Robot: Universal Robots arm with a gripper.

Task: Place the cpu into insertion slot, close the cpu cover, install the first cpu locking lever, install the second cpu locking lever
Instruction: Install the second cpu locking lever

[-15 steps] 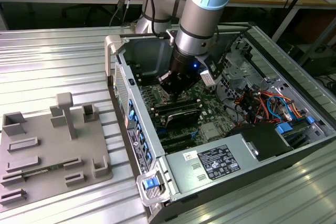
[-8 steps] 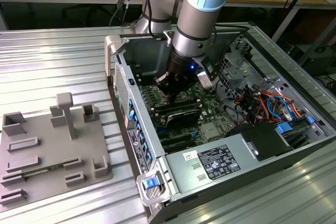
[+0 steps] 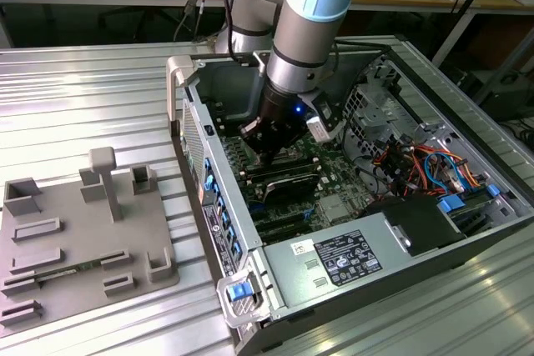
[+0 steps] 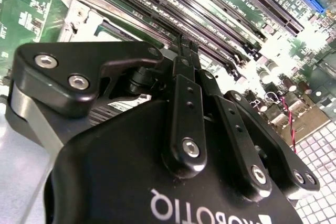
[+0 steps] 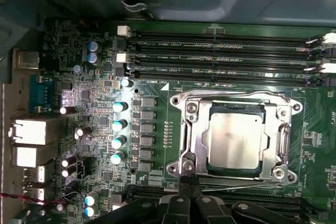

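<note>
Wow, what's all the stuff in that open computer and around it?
computer case: one, grey-black, open on the ribbed metal table.
motherboard: one, green, inside the case.
cpu: one, silvery-tan, seated in the insertion slot.
cpu cover: one, silvery frame, lying flat around the cpu.
memory slots: several, black, alongside the insertion slot.
cables: a bundle, orange, red, blue, case's end at the exterior view's right.
fixture tray: one, grey, on the table at the exterior view's left.
robot arm: one, silver and pale blue, reaching into the case.
gripper: one, black, fingers together, at the insertion slot's edge.
</note>
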